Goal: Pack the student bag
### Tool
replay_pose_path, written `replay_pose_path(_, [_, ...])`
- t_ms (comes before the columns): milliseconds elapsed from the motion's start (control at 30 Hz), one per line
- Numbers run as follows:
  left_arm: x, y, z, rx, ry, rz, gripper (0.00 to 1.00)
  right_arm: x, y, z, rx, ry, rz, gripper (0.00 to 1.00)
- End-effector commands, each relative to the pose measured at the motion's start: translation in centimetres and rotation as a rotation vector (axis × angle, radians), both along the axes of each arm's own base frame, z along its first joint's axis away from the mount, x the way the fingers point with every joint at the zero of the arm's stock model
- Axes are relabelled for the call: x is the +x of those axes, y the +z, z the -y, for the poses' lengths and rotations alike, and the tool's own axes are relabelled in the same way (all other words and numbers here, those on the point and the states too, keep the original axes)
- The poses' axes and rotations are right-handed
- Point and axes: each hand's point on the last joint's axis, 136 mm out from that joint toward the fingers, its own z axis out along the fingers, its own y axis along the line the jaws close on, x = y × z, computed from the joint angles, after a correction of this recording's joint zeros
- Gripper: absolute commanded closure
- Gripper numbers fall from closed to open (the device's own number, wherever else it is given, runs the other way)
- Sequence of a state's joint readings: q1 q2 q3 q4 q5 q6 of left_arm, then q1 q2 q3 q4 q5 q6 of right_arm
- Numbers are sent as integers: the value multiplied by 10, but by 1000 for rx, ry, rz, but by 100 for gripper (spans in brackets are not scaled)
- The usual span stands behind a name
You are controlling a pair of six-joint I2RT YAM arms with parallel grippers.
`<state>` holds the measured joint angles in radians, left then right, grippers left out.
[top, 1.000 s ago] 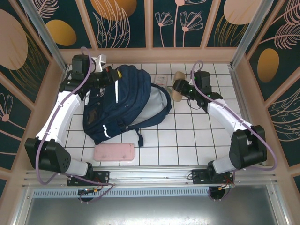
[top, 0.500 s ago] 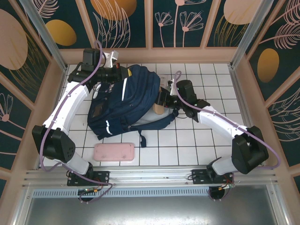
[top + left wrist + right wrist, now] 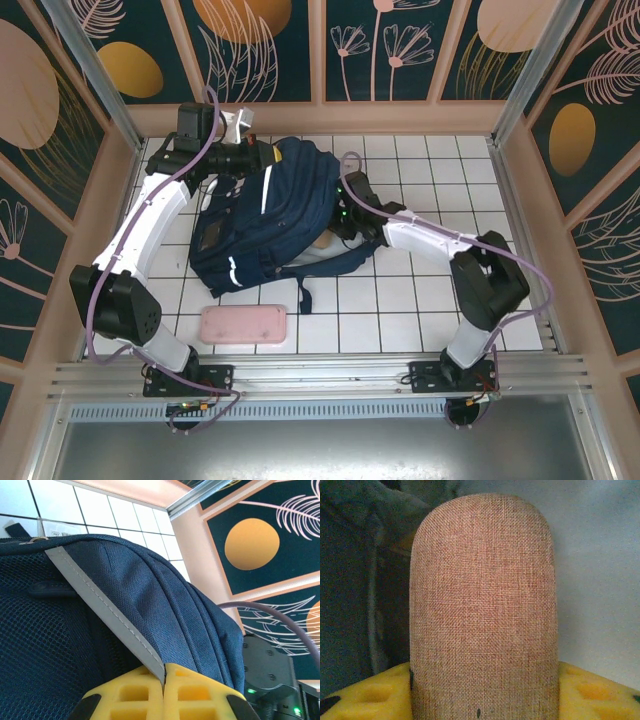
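Left gripper is pinched tight on the student bag; right gripper clamps a tan woven case, apparently inside the mouth; push deeper before releasing.

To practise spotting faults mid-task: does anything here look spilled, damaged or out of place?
Nothing looks spilled or damaged. The student bag lies slumped, its edge pinched by the left gripper, while the right gripper grips a brown woven case at its opening.
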<state>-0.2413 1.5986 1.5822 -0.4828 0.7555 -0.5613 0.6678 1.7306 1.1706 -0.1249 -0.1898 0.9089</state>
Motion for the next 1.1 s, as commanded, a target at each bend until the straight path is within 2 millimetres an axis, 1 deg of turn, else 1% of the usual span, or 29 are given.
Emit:
replay_pose_path(0, [-14, 82, 8, -103, -80, 292, 100, 2, 12, -22, 38, 48, 29, 24])
replay_pose_path(33, [-13, 82, 7, -100, -73, 292, 100, -1, 15, -27, 42, 75, 43, 16])
replay_pose_path(100, [-12, 80, 6, -96, -65, 287, 100, -4, 23, -28, 41, 94, 79, 9])
replay_pose_path(167, [-9, 78, 2, -93, -50, 283, 100, -4, 33, -21, 40, 88, 116, 4])
replay_pose_path(233, [-8, 76, -1, -90, -33, 276, 100, -3, 46, -12, 26, 80, 161, 2])
replay_pose_path(300, [-5, 72, -3, -82, -8, 266, 100, -2, 53, 1, -9, 53, 181, 2])
replay_pose_path(367, [0, 65, -7, -68, 19, 256, 100, -2, 55, 17, -58, 30, 199, 2])
replay_pose_path(433, [5, 56, -8, -63, 39, 241, 100, -4, 57, 36, -134, 3, 234, 3])
replay_pose_path(500, [8, 49, -9, -67, 52, 230, 100, -6, 60, 55, -189, -22, 262, 4])
replay_pose_path(600, [17, 41, -9, -72, 73, 211, 100, -17, 75, 82, -200, -57, 343, 4])
replay_pose_path(667, [23, 36, -10, -70, 84, 202, 100, -28, 103, 97, -191, -63, 466, 4])
replay_pose_path(733, [29, 34, -13, -67, 100, 200, 100, -45, 132, 108, -163, -32, 620, 5])
replay_pose_path(800, [32, 33, -16, -72, 113, 199, 100, -66, 154, 105, -122, 66, 759, 7])
replay_pose_path(833, [33, 33, -18, -75, 120, 200, 100, -78, 161, 100, -102, 137, 817, 8])
replay_pose_path(867, [34, 33, -20, -78, 126, 201, 100, -88, 164, 95, -100, 201, 879, 9])
replay_pose_path(933, [35, 32, -21, -98, 128, 200, 100, -125, 165, 73, -60, 435, 1027, 12])
replay_pose_path(1000, [34, 32, -20, -120, 122, 206, 100, -152, 162, 56, -60, 591, 1113, 12])
replay_pose_path(1067, [32, 30, -18, -135, 110, 210, 100, -174, 153, 37, -76, 750, 1143, 11])
